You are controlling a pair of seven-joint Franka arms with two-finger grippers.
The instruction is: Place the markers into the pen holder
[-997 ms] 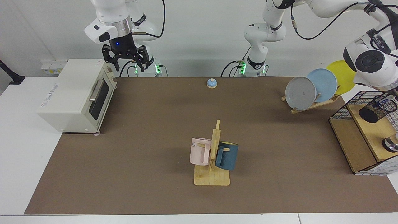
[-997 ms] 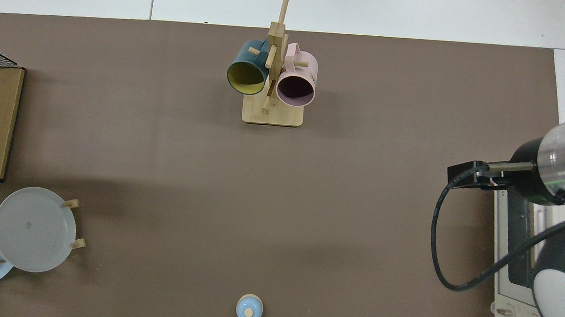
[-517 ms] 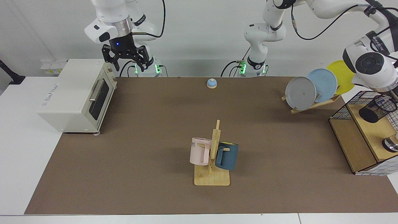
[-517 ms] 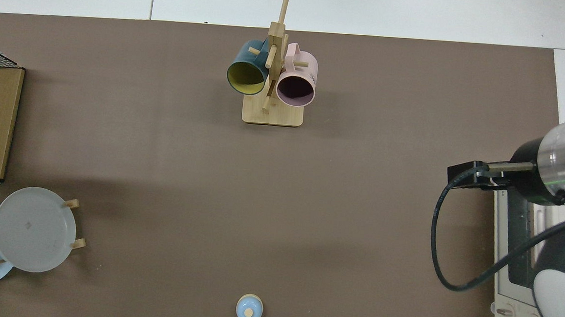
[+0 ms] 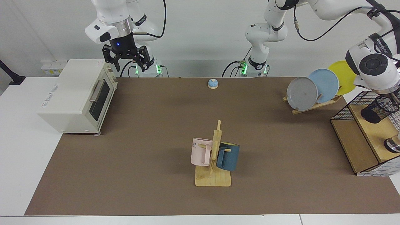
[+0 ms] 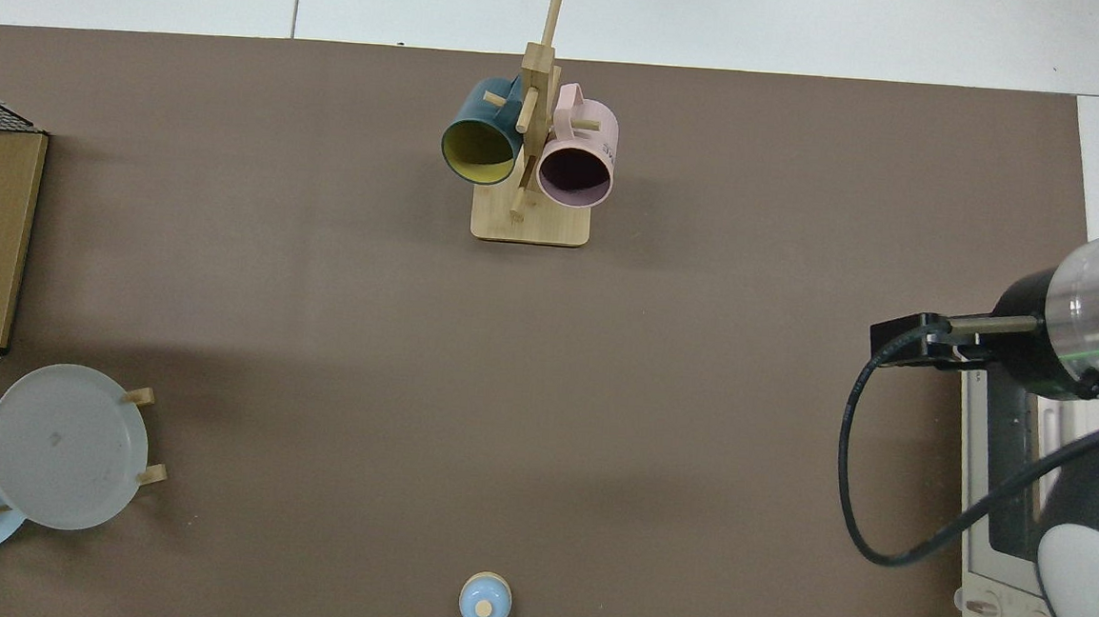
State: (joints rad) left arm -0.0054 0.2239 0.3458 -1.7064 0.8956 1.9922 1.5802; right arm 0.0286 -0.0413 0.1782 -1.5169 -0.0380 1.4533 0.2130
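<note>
A mug rack (image 5: 213,162) stands nearest on the brown bench (image 5: 156,140), plates (image 5: 314,89) and a toaster oven (image 5: 75,93) further back. The pen holder (image 5: 378,110) sits on a wire shelf (image 5: 364,140) at the edge; no marker can be made out. The left gripper (image 5: 394,95) hangs just above the holder, mostly out of view, so I cannot tell its fingers' state, while the right gripper (image 5: 126,60) waits above the oven, fingers spread.

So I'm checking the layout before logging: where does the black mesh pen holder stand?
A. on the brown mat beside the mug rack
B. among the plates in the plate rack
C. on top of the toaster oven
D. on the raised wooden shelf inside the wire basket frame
D: the pen holder stands on the wooden shelf inside the wire basket frame, below the left arm's wrist.
</note>
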